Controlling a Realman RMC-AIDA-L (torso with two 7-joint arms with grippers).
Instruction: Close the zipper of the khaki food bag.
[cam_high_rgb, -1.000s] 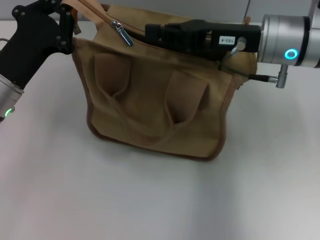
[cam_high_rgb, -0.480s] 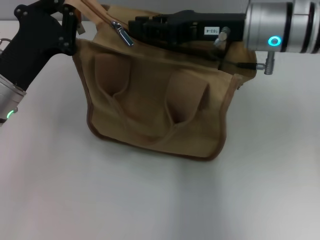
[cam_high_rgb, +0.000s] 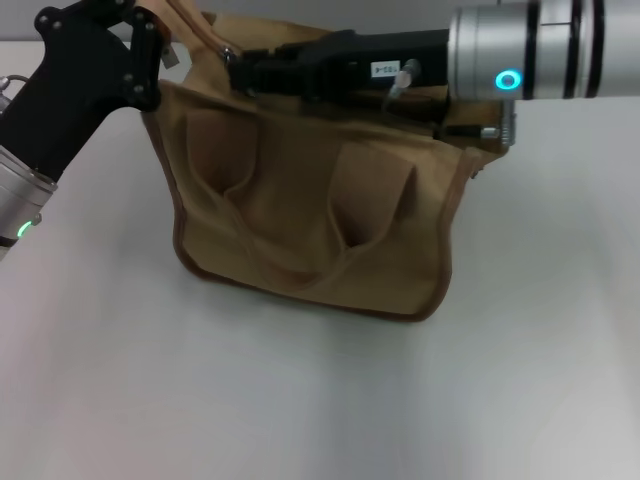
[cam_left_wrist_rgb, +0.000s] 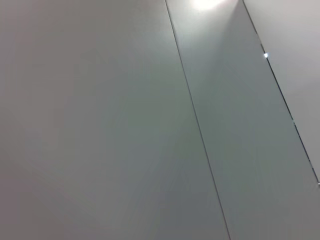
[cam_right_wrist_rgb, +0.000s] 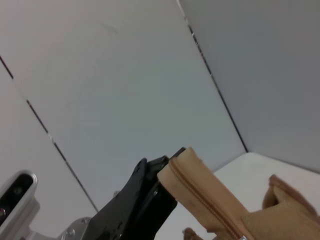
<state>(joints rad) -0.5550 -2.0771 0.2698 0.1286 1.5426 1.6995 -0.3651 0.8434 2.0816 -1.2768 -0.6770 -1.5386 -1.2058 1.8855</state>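
The khaki food bag (cam_high_rgb: 300, 200) stands upright on the white table, its two loop handles hanging down the front. My left gripper (cam_high_rgb: 150, 48) is at the bag's top left corner, shut on the end of the zipper tape (cam_high_rgb: 195, 25) and holding it up. The right wrist view shows that tape end (cam_right_wrist_rgb: 200, 192) held in the left gripper's black fingers (cam_right_wrist_rgb: 145, 195). My right gripper (cam_high_rgb: 242, 70) reaches across the bag's top from the right, its tip at the silver slider (cam_high_rgb: 228, 50), which is mostly hidden behind it.
The white table (cam_high_rgb: 300, 400) spreads in front of the bag and to both sides. The left wrist view shows only grey wall panels (cam_left_wrist_rgb: 125, 125) with thin seams.
My right gripper has moved left along the top of the bag and now covers the slider and pull tab. The left gripper has moved slightly right and the bag has barely moved.
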